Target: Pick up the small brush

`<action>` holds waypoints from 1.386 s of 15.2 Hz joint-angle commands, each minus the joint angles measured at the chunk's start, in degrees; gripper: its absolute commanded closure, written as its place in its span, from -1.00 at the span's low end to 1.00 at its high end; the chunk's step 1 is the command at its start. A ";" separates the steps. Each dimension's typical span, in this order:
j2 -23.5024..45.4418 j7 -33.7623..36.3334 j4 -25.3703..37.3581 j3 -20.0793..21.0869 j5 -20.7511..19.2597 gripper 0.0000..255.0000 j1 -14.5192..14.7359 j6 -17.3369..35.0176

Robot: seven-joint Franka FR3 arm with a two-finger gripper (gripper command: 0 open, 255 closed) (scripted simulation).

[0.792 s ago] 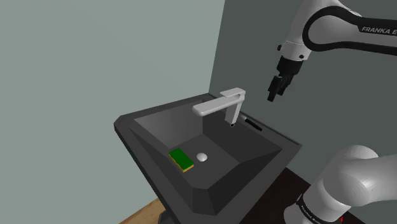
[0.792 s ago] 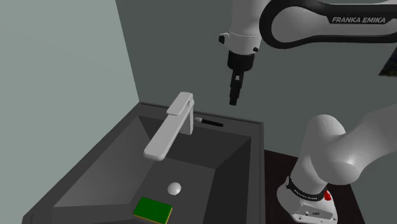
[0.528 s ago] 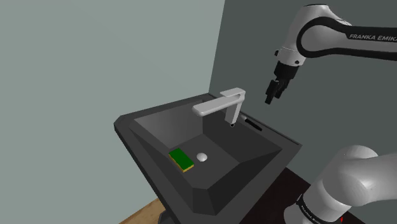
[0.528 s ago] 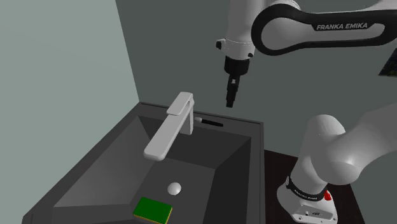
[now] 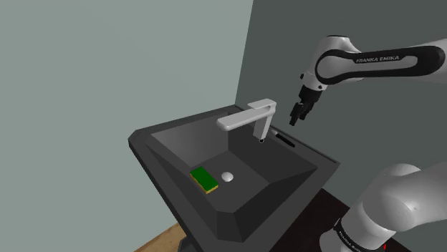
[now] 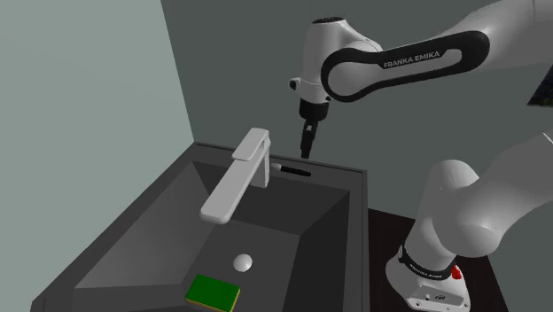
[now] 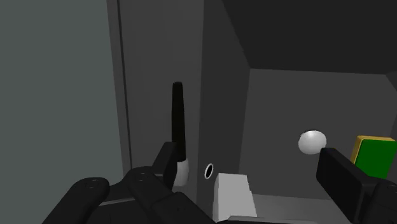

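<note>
Black-handled small brush (image 7: 178, 121): flat on the sink (image 5: 315, 152) back rim, just behind the faucet (image 5: 249, 117), pale head nearest the faucet base.
End effector (image 6: 307, 151): spread wide, empty, hovering above the brush.
Alignment: handle beside one finger, not centred; better shifted sideways first.
Descent: straight down, fingers straddling the thin handle.
Caution: faucet close by; closing only once low at the rim.

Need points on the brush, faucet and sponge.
brush (image 7: 178, 118), wrist view, black handle.
faucet (image 5: 240, 119), shoulder view, spout.
sponge (image 6: 213, 290), second exterior view, green top.
</note>
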 commanded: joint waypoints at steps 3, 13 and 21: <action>7.25 -3.60 -0.07 -3.72 0.92 -1.00 0.10 7.73; 23.06 -12.84 1.42 -10.09 7.26 -1.00 1.43 21.64; 25.51 -14.08 -0.09 -10.51 8.57 1.00 1.73 25.44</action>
